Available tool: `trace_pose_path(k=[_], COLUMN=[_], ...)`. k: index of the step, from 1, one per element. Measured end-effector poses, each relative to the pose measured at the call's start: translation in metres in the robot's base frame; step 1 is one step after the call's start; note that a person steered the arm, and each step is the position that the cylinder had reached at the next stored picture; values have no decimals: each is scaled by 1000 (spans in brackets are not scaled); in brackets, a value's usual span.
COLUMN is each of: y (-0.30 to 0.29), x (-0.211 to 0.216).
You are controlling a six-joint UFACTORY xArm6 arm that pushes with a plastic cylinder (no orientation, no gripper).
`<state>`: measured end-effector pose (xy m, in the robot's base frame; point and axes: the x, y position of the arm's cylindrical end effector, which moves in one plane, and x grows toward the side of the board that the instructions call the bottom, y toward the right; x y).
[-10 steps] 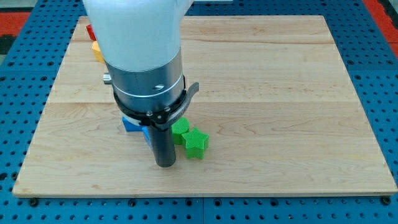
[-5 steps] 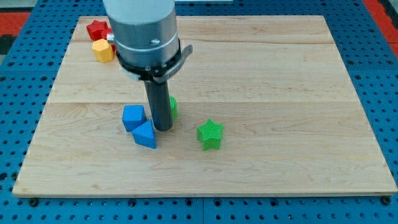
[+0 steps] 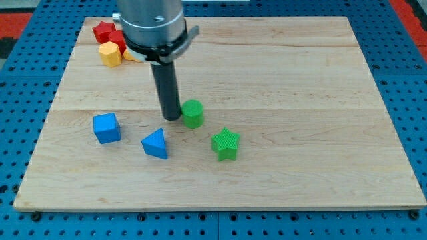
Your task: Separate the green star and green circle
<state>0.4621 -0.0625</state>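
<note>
The green circle (image 3: 193,113) sits near the board's middle. The green star (image 3: 225,144) lies below and to the right of it, with a gap of bare wood between them. My tip (image 3: 172,118) stands just left of the green circle, touching or nearly touching its side. The rod rises from there to the arm's grey body at the view's top.
A blue cube (image 3: 107,128) and a blue triangular block (image 3: 156,143) lie left of my tip. A red block (image 3: 104,31) and yellow block (image 3: 110,53) sit at the top left, partly hidden by the arm. The wooden board (image 3: 300,100) lies on a blue pegboard.
My tip moved up the view, from below the blocks to beside the green circle. The green star slid right, apart from the circle. The blue cube slid left.
</note>
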Motion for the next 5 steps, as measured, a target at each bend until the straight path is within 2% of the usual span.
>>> trace_pose_path(k=[1,2,3,5], y=[34,33,62,63], x=[2,2,13,61])
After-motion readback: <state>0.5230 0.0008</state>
